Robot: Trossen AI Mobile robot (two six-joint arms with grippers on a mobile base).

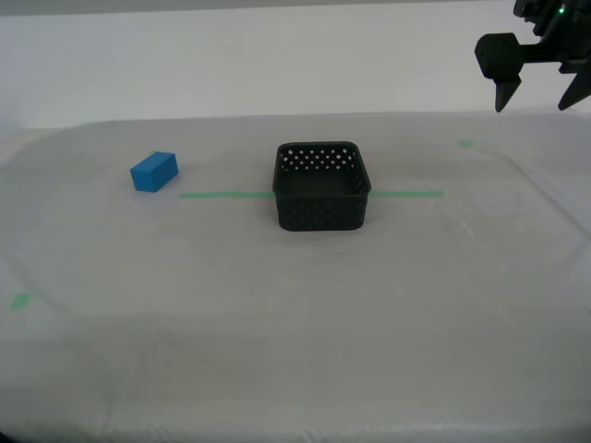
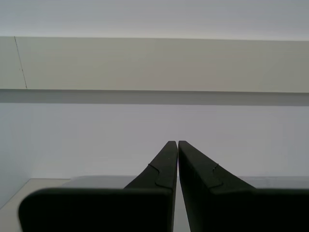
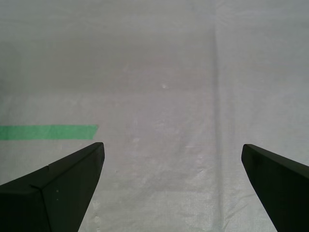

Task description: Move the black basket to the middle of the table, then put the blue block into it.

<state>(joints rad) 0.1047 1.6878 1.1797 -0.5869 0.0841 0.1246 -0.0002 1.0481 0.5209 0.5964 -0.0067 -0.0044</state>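
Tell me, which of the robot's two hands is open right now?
My first hand, hovering over the table near the green tape line; its jaws are spread wide. My second hand is shut, tips together.

A plain white wall [image 1: 231, 65] stood behind the table. In the second wrist view it ran up to a pale horizontal beam or soffit [image 2: 154, 63] — a thin dark vertical line [image 2: 20, 63] crossed that band near one end, and a grey shadow strip [image 2: 154, 97] lay along its lower edge.
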